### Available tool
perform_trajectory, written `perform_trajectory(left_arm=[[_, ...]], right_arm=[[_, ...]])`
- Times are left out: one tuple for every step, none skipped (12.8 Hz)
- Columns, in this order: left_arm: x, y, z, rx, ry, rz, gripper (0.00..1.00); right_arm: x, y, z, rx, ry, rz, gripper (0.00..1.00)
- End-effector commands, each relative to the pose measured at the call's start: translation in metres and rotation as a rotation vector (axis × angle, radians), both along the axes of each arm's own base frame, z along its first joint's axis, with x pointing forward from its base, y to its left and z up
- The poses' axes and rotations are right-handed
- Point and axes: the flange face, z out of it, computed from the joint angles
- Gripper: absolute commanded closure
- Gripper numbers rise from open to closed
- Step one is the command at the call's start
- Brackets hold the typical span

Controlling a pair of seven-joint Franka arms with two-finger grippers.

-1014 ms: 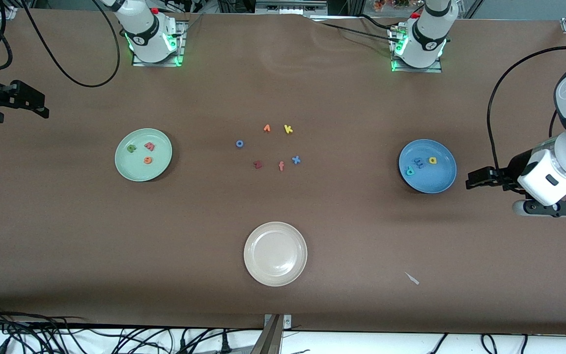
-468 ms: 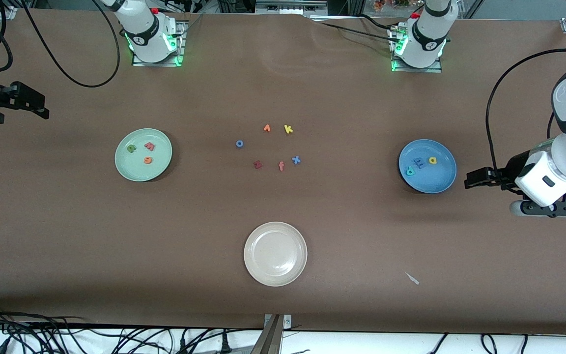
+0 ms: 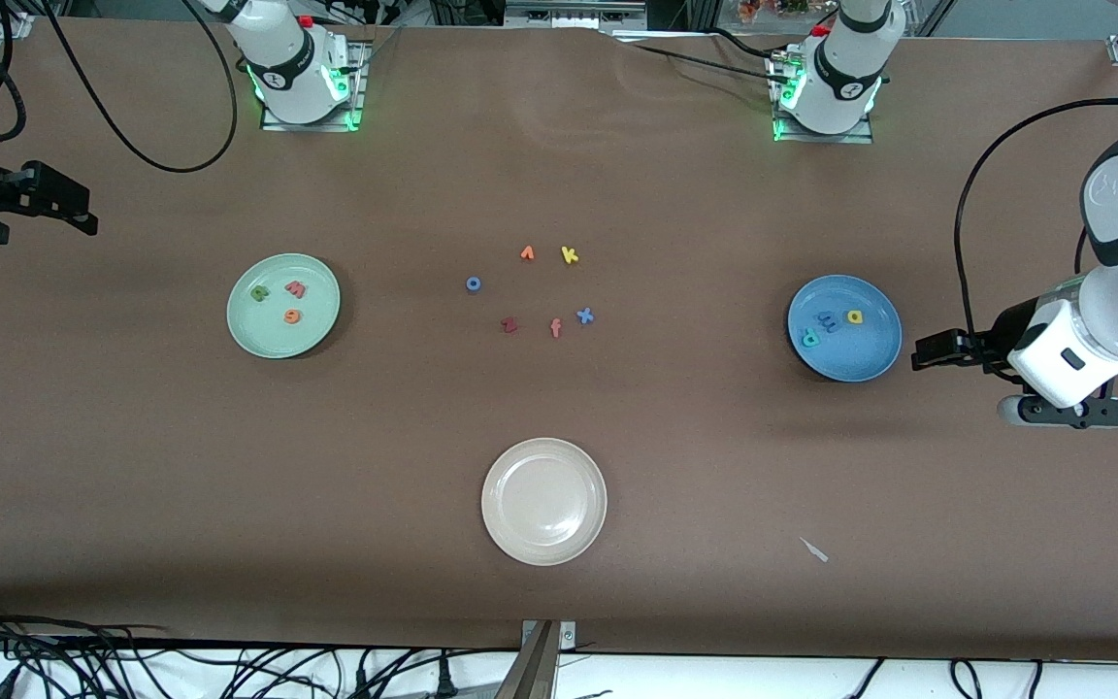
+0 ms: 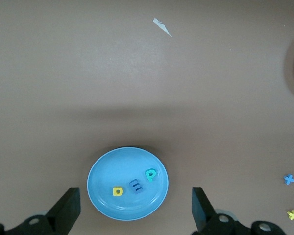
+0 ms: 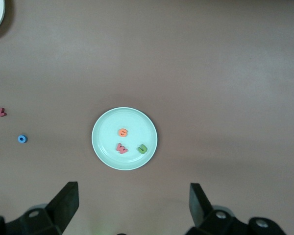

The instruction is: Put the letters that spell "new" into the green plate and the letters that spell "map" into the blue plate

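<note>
The green plate (image 3: 316, 325) (image 5: 105, 128) holds the green "n" (image 3: 260, 292) (image 5: 142, 149), the orange "e" (image 3: 292, 316) (image 5: 123, 132) and the pink "w" (image 3: 296, 288) (image 5: 121, 148). On the blue plate (image 3: 874, 354) (image 4: 100, 171) lie the blue "m" (image 3: 829, 319) (image 4: 136, 185), the yellow "a" (image 3: 855, 316) (image 4: 117, 191) and the teal "p" (image 3: 809, 338) (image 4: 151, 175). My left gripper (image 3: 928, 349) (image 4: 135, 196) hangs open and empty, high over the table beside the blue plate. My right gripper (image 3: 69, 209) (image 5: 133, 193) waits open and empty, high over the right arm's end of the table.
Mid-table lie loose letters: a blue "o" (image 3: 473, 283), an orange letter (image 3: 527, 253), a yellow "k" (image 3: 570, 255), a blue "x" (image 3: 585, 316), a salmon "f" (image 3: 555, 328) and a dark red "z" (image 3: 509, 325). A cream-white plate (image 3: 501, 466) sits nearer the camera, and a white scrap (image 3: 814, 549) lies toward the left arm's end.
The left arm has drifted a little toward the blue plate. The right arm, the plates and the letters have not moved.
</note>
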Motion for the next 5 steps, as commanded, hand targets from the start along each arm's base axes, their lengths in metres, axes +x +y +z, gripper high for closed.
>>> perform_trajectory(left_arm=[[-0.0047, 0.0027, 0.0047, -0.017, 0.002, -0.014, 0.00], [-0.0045, 0.0027, 0.0054, -0.017, 0.000, -0.014, 0.00], [-0.0046, 0.0017, 0.0054, -0.017, 0.000, -0.015, 0.00], [-0.0043, 0.0017, 0.0044, -0.017, 0.002, -0.015, 0.00], [-0.0041, 0.0027, 0.0034, -0.017, 0.003, -0.014, 0.00]], right_arm=[[-0.0031, -0.0096, -0.0026, 0.000, 0.011, -0.036, 0.00], [-0.0038, -0.0185, -0.0042, 0.003, 0.016, -0.050, 0.00], [-0.0033, -0.0194, -0.0049, 0.004, 0.016, -0.047, 0.00], [-0.0037, -0.0194, -0.0041, 0.004, 0.015, -0.045, 0.00], [-0.0040, -0.0177, -0.0032, 0.004, 0.013, -0.042, 0.00]])
